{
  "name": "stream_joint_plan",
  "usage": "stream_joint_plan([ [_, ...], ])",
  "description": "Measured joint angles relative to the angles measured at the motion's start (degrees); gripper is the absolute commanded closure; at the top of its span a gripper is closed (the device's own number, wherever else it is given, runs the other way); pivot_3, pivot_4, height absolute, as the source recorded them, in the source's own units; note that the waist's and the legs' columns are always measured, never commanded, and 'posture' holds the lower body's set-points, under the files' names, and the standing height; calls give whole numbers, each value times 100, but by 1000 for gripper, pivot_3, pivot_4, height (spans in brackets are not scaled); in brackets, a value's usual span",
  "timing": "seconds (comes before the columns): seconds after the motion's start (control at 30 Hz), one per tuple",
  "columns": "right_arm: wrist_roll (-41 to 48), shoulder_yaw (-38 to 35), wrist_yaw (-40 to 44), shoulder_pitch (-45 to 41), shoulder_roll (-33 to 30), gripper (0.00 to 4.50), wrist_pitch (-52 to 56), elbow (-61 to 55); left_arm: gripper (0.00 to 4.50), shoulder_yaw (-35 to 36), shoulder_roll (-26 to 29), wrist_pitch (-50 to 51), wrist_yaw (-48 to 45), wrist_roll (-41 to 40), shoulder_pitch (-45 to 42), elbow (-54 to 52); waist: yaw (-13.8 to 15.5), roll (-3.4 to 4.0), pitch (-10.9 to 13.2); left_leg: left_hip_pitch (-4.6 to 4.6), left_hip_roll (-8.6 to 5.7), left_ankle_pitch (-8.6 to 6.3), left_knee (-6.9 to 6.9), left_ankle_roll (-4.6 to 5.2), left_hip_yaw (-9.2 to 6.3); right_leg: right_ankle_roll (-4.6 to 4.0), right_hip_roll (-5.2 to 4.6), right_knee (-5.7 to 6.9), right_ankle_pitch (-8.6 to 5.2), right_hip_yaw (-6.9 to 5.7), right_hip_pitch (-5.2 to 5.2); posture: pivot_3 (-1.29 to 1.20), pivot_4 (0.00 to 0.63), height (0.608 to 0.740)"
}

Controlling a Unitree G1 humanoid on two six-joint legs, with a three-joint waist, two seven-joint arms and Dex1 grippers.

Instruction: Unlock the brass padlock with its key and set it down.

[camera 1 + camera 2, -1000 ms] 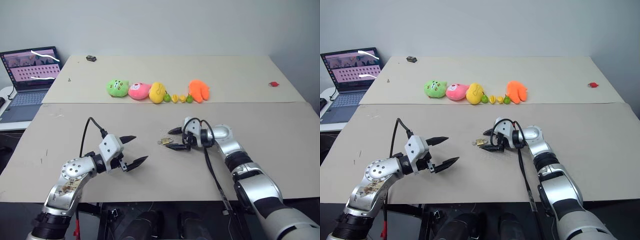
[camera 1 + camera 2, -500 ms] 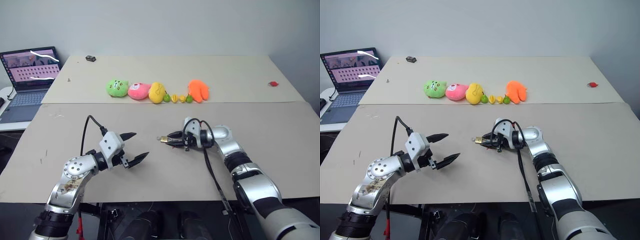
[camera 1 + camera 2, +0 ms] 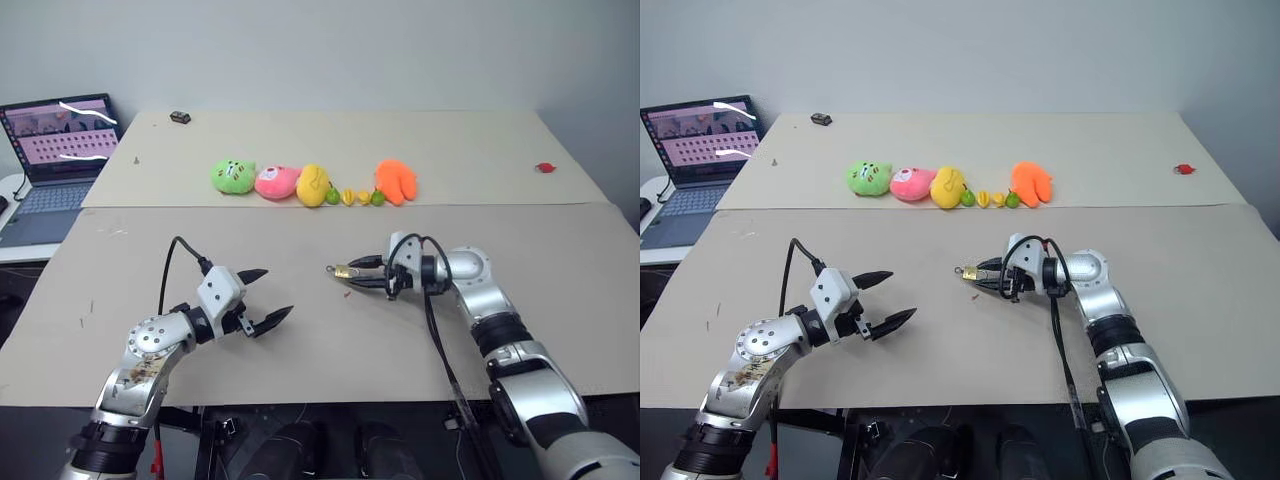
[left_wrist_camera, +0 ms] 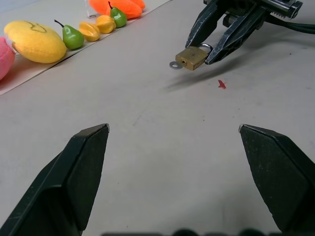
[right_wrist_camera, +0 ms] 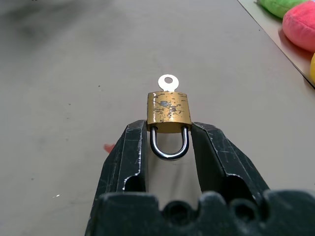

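Observation:
The small brass padlock hangs a little above the tan table, its shadow on the surface below. My right gripper is shut on it, one finger on each side at the shackle end, with the silvery shackle between the fingers. The key sticks out of the far end of the padlock, showing its round silver head. My left gripper hovers open and empty over the table, to the left of the padlock and pointing toward it. The key shows there too.
A row of plush toys lies on the far table past the seam. A laptop stands at the far left. A small dark object and a small red one sit at the back. A red fleck lies under the padlock.
My right gripper went from open around the padlock on the table to shut on it, then lifted it and carried it a little to the right. The left gripper stayed put.

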Motion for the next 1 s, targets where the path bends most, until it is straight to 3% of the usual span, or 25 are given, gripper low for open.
stream_joint_plan([
  [0.2, 38, 4, 6, 363, -187, 3565, 425, -948, 0, -14, -148, 170, -34, -101, -286, 123, 10, 0, 0, -2, 0, -4, 7, 7, 0, 0, -1, -1, 0, -3, 1, 0, 150, 740],
  [0.4, 151, 34, -8, 432, -195, 3565, 683, -1539, 0, 82, -469, 1950, 55, -1282, -1036, 107, 10, -2, 0, -2, 0, -6, 12, 10, 0, 2, -1, 2, 1, -4, 3, 0, 150, 740],
  [0.6, 150, 105, -17, 486, -198, 3565, 741, -1679, 0, 467, -568, 4412, 309, -2809, -1402, 248, -14, -2, 0, -1, 0, 17, 15, -27, 0, 2, -1, 16, 0, -4, -1, 0, 150, 740],
  [0.83, 151, 138, -12, 547, -211, 3565, 816, -1838, 0, 1522, -1077, 5792, 1181, -3935, -1907, 1122, 2, -6, 0, -1, 0, 17, 27, -27, 0, 3, -2, 23, 0, -6, 2, 0, 150, 740],
  [1.0, 160, 205, 15, 546, -209, 3565, 906, -2030, 0, 1865, -1385, 6099, 1652, -4209, -2204, 1582, 3, -7, -1, -2, 0, 20, 31, -32, 2, 3, -3, 22, 0, -5, 4, 0, 150, 740],
])
